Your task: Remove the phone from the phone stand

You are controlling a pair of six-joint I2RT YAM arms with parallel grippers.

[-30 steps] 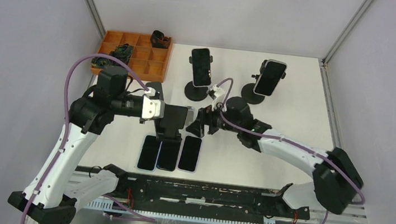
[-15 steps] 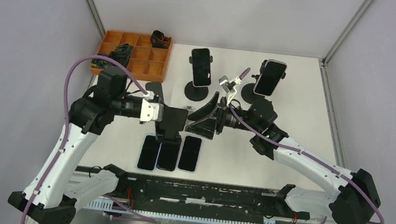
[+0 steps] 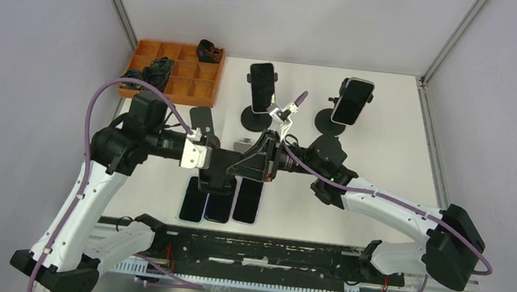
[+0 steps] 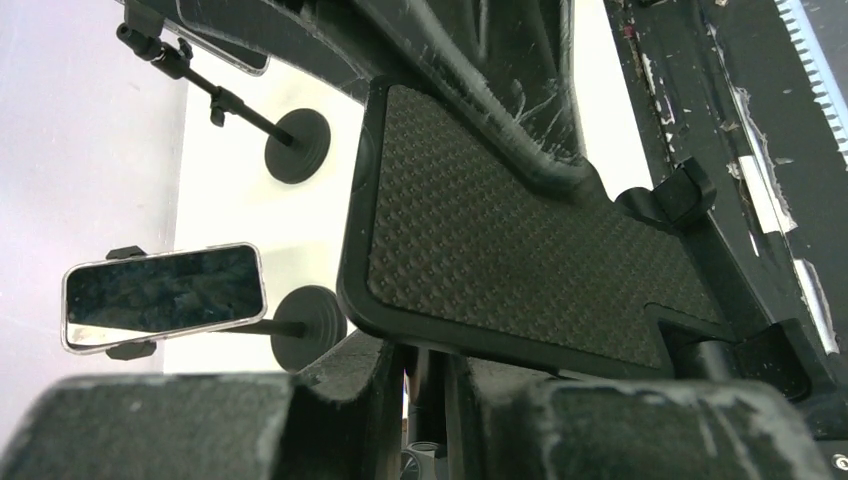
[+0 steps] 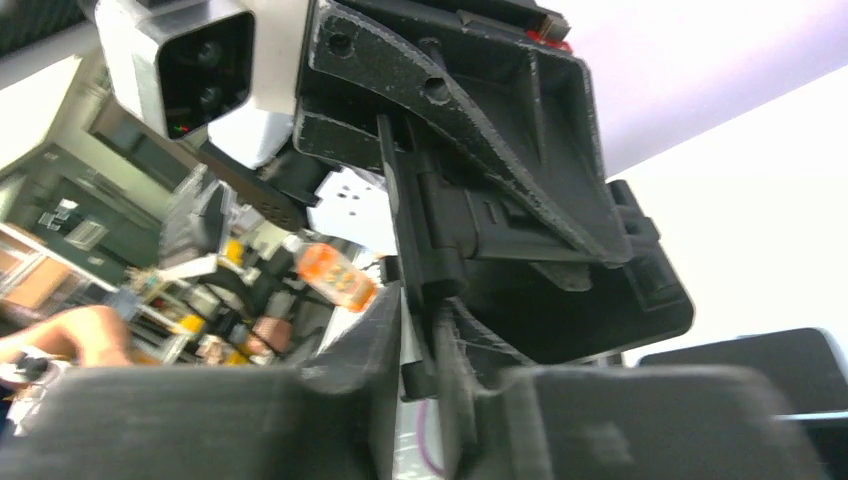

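my left gripper (image 3: 227, 166) and my right gripper (image 3: 252, 163) met tip to tip over the near middle of the table (image 3: 387, 153), just above a row of three phones (image 3: 247, 202) that lay flat, side by side. from above, the two sets of fingertips overlapped and i could not separate them.

in the left wrist view my left fingers (image 4: 200, 430) stood close together with only a narrow slit between them. something thin and dark sat in that slit, too blurred to name, so i could not tell whether i was pinching it. a dimpled black pad (image 4: 500, 240) filled the view right above them.

in the right wrist view my right fingers (image 5: 330, 410) were likewise nearly closed, with a thin dark edge (image 5: 410, 300) running down into the gap. whether they clamped it i could not tell. at the upper left was the white camera block (image 5: 180, 60) of my left wrist.

the phones on stands were beyond both grippers, toward the far side. the middle phone (image 3: 263, 88) sat in the clamp of the middle stand (image 3: 256, 121), and the right phone (image 3: 352, 102) sat in the clamp of the right stand (image 3: 330, 122). the orange tray (image 3: 174, 86) lay at the far left, with small dark items in some compartments.
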